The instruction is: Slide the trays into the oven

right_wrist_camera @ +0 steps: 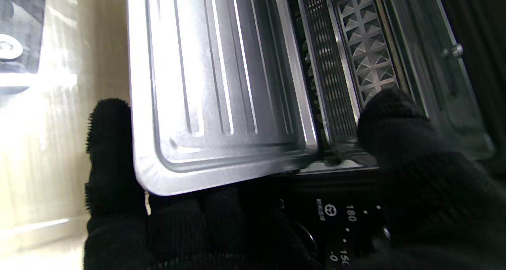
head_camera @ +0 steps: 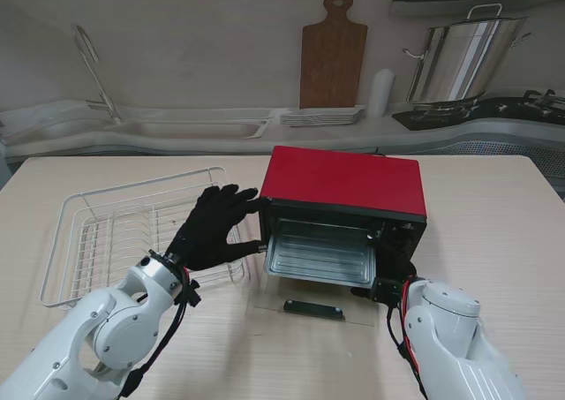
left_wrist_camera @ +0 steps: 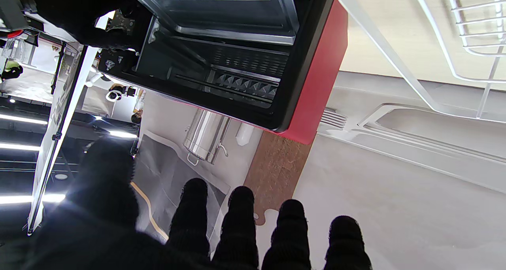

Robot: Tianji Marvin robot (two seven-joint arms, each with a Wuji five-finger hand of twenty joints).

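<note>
The red oven (head_camera: 344, 179) stands mid-table with its glass door (head_camera: 313, 308) folded flat toward me. A ribbed metal tray (head_camera: 320, 254) sits only partly in the cavity, much of it still sticking out. My left hand (head_camera: 216, 228) is open, fingers spread against the oven's front left corner; its wrist view shows the fingers (left_wrist_camera: 237, 222) apart, short of the oven (left_wrist_camera: 320, 76) and the tray (left_wrist_camera: 221, 9). My right hand (head_camera: 388, 287) is at the front right corner by the control panel (right_wrist_camera: 336, 214). Its fingers (right_wrist_camera: 106, 155) lie under the tray's corner (right_wrist_camera: 221, 84); the thumb stays apart.
A white wire dish rack (head_camera: 106, 232) stands on the table to the left, close to my left forearm. Along the back counter are a sink with faucet (head_camera: 93, 64), stacked plates (head_camera: 322, 116), a wooden cutting board (head_camera: 332, 56) and a steel pot (head_camera: 459, 60).
</note>
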